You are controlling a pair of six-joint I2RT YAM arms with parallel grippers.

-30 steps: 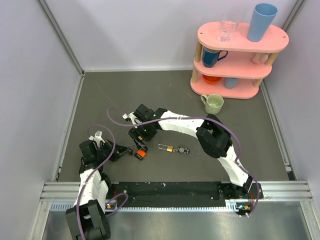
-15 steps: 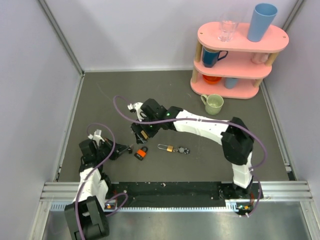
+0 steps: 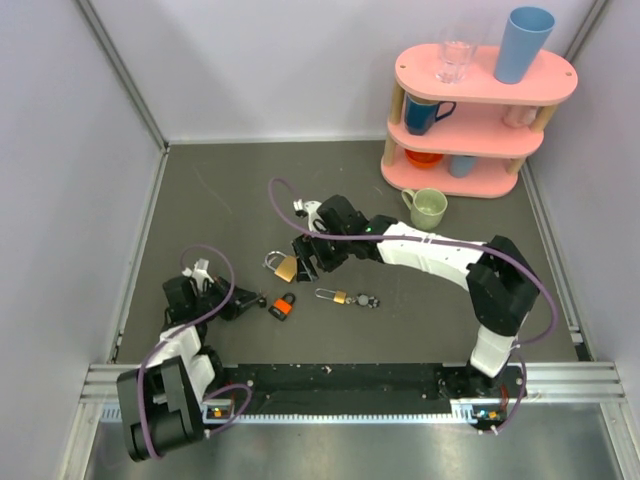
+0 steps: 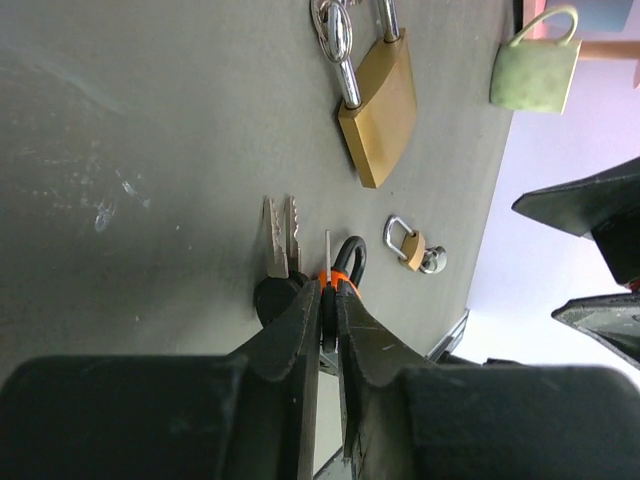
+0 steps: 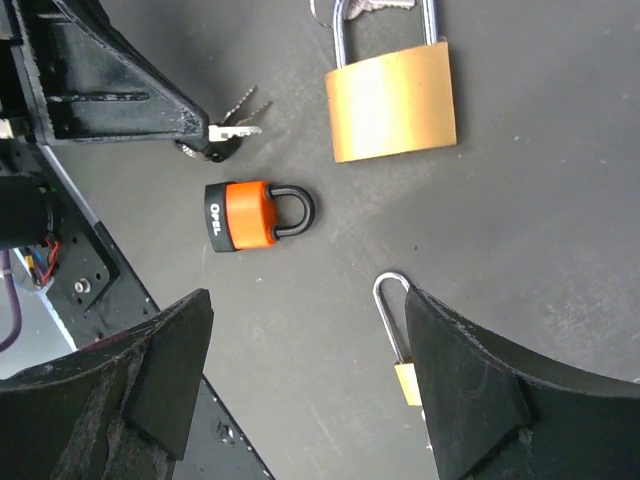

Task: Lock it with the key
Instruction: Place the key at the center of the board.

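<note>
My left gripper (image 3: 243,302) is shut on the black head of the key bunch. The thin silver key (image 4: 280,238) sticks out past the fingertips and also shows in the right wrist view (image 5: 238,118). The orange-and-black padlock (image 3: 283,306) lies flat just right of the key tips, shackle closed (image 5: 250,215). My right gripper (image 3: 308,262) is open and empty, hovering above the table right of the large brass padlock (image 3: 284,267).
The large brass padlock (image 5: 392,100) lies behind the orange one. A tiny brass padlock (image 3: 340,296) on a ring lies to the right (image 5: 402,345). A green mug (image 3: 428,208) and a pink shelf (image 3: 480,110) with cups stand at the back right.
My right gripper has moved right and up, leaving the large brass padlock lying on the table. My left gripper has stayed with the keys beside the orange padlock.
</note>
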